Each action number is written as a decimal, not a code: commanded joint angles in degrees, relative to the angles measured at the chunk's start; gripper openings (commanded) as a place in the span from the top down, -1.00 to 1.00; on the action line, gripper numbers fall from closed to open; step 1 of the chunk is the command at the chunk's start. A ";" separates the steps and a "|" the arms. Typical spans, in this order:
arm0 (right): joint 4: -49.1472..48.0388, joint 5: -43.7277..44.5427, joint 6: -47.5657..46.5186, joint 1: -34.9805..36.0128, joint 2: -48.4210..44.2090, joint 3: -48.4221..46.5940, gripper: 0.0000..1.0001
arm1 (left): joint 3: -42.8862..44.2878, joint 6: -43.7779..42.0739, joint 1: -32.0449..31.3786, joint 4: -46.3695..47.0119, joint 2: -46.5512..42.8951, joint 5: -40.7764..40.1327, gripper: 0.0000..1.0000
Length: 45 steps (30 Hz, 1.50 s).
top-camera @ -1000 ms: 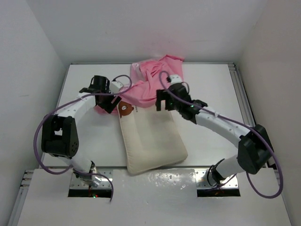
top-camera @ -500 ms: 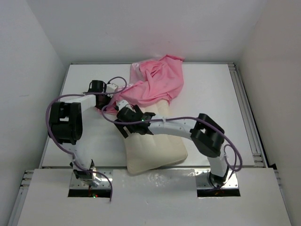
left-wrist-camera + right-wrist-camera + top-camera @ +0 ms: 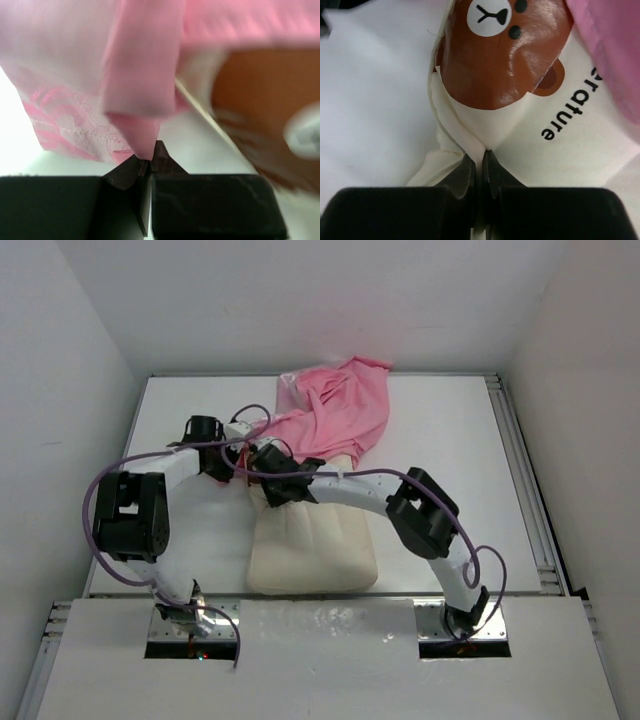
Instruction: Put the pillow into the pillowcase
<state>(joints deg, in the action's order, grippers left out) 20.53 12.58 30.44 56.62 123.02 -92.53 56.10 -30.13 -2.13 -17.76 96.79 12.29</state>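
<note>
The pillow (image 3: 310,540) is lying in the middle of the table (image 3: 450,440), and the pillowcase (image 3: 335,415) is lying crumpled behind it, at the far side. The pink cloth is covering only the far end of the pillow. I cannot tell if that end is really sitting inside the opening or only under the cloth. Most of the pillow is showing bare, so in my judgement the task is only beginning.

The left gripper (image 3: 145,161) is pinching a pink edge of the pillowcase, with the jaws closed tight on it. The right gripper (image 3: 480,155) is also closed. It is pinching a fold of the pillow's cream cover at the corner, just below the brown bear (image 3: 500,55).

The main work is waiting: holding the opening wide and bringing the whole pillow inside is not yet done.
</note>
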 commanded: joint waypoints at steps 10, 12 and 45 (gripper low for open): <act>-37.82 -11.71 18.96 -19.61 -24.91 12.90 1.00 | 20.45 -2.39 1.69 -23.28 -6.53 20.47 1.00; -40.65 -9.95 19.05 -20.58 -27.47 15.18 1.00 | 22.81 -2.21 1.52 -25.12 -6.79 22.24 1.00; -5.10 -10.65 3.15 -34.01 -30.12 21.78 -0.80 | 26.41 -18.76 -5.51 -40.18 -5.56 18.23 -0.22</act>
<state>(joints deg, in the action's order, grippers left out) 6.28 4.75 39.75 24.69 95.92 -67.70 76.71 -49.60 -6.83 -63.02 92.09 35.22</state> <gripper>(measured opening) 0.878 0.596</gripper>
